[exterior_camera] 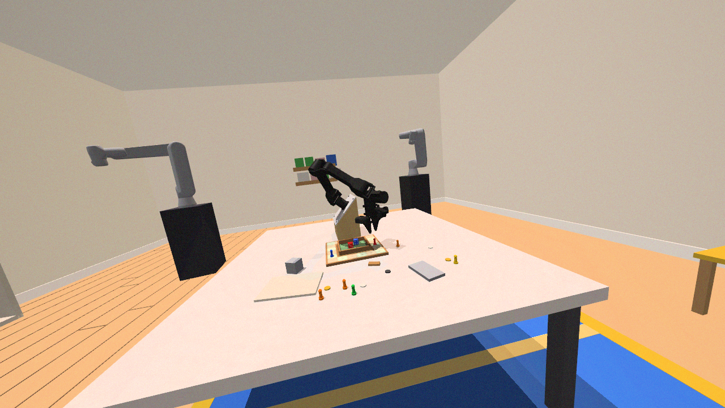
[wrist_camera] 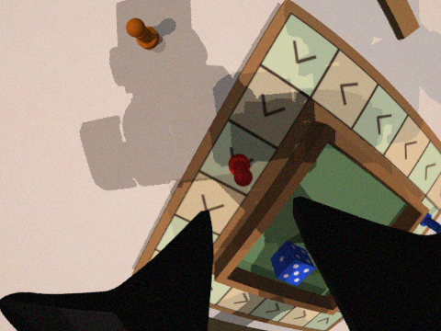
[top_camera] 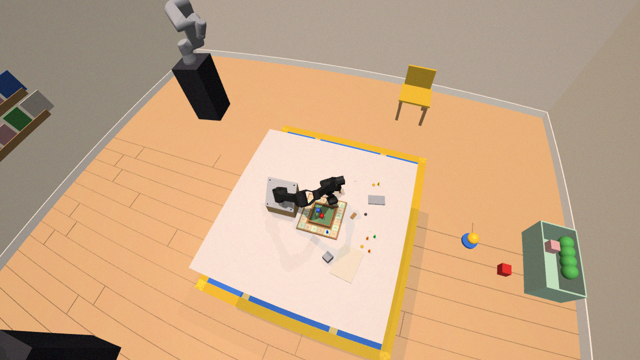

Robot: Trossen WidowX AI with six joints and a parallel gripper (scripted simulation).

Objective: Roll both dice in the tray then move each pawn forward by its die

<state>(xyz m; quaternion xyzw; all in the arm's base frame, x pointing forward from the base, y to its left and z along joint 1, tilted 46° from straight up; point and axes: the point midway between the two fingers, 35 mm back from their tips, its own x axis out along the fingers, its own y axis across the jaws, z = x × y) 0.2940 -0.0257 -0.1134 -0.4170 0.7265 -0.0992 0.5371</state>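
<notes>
The red pawn (wrist_camera: 241, 169) (exterior_camera: 374, 241) stands on a green arrow tile of the board (wrist_camera: 286, 60) (exterior_camera: 349, 261). My gripper (wrist_camera: 252, 212) (exterior_camera: 372, 230) is partly open and empty, above the board near the red pawn. The blue die (wrist_camera: 294, 264) (exterior_camera: 355, 241) (top_camera: 318, 210) lies in the tray (wrist_camera: 369, 163); one visible face has five pips, but I cannot tell surely which face is up. The red die (top_camera: 321, 215) (exterior_camera: 350, 244) is in the tray too, hidden in the wrist view; its number is unreadable. The blue pawn (top_camera: 327, 231) (exterior_camera: 331, 253) (wrist_camera: 431, 222) stands on the opposite side.
An orange pawn (wrist_camera: 144, 37) (exterior_camera: 397, 243) stands just outside the board. A brown block (exterior_camera: 374, 263) (top_camera: 353, 215) lies beside it. Further out are a grey slab (exterior_camera: 426, 270), a grey cube (exterior_camera: 294, 265), a cream sheet (exterior_camera: 289, 287), a green pawn (exterior_camera: 353, 290) and several small discs and pawns.
</notes>
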